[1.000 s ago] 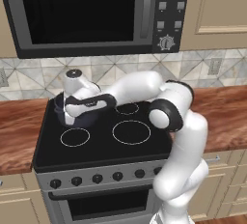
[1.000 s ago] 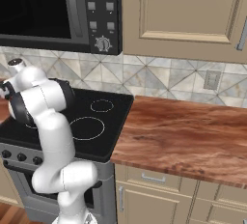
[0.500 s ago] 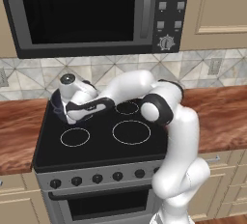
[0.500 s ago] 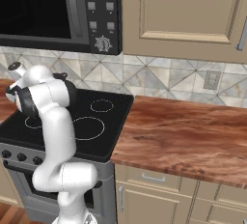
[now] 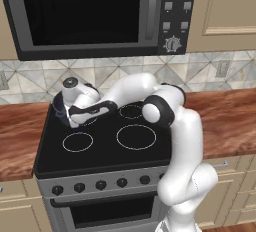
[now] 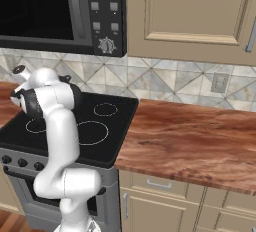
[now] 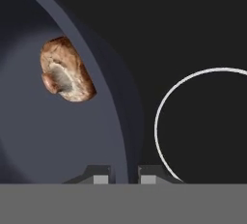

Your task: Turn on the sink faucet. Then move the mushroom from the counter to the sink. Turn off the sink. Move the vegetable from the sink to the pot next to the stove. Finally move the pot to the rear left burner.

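Observation:
My gripper [image 7: 123, 175] is shut on the rim of the dark blue pot [image 7: 99, 80], one tip inside the wall and one outside. A brown mushroom [image 7: 65, 71] lies on the pot's floor. In the left base view the pot [image 5: 60, 110] stands at the rear left of the black stove top [image 5: 105, 153], half hidden behind my hand, and my gripper [image 5: 75, 112] reaches down onto it. A white burner ring [image 7: 161, 121] shows on the stove just outside the pot.
The microwave [image 5: 95, 16] hangs low over the stove. Wooden counter runs left [image 5: 17, 138] and right [image 5: 230, 121] of the stove. The tiled backsplash [image 5: 115, 73] stands close behind the pot. The front burners [image 5: 136, 136] are bare.
My hand and the pot have shifted a little to the left and settled lower over the stove's rear left corner; the elbow followed. The grip has stayed shut.

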You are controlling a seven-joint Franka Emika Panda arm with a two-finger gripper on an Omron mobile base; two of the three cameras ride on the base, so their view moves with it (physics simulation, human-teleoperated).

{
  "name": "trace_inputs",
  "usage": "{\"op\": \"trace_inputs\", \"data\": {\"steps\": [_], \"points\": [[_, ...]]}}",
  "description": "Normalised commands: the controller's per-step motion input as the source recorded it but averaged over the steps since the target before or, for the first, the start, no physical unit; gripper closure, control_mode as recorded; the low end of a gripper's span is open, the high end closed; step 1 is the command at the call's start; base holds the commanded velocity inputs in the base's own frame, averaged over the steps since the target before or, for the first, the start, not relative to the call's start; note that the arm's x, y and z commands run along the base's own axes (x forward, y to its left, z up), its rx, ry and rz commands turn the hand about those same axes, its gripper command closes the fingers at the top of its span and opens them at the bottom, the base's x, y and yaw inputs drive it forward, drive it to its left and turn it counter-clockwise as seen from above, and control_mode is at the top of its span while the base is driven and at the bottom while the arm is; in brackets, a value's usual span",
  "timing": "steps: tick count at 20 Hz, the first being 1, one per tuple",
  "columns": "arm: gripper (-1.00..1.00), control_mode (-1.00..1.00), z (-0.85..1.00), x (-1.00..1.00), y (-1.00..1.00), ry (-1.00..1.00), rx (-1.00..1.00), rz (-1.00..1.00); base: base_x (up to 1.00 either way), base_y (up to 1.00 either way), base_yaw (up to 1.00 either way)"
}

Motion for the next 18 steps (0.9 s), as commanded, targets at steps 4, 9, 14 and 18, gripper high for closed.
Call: {"op": "trace_inputs", "data": {"steps": [4, 9, 14, 18], "points": [[1.0, -1.0, -0.01, 0.23, -0.1, 0.0, 0.02, 0.0, 0.0, 0.0, 0.0], [1.0, -1.0, -0.05, 0.24, -0.1, 0.0, 0.0, 0.0, 0.0, 0.0, 0.0], [1.0, -1.0, -0.04, 0.15, -0.11, 0.0, 0.0, 0.0, 0.0, 0.0, 0.0], [1.0, -1.0, -0.02, 0.18, -0.06, 0.02, 0.01, 0.0, 0.0, 0.0, 0.0]]}}
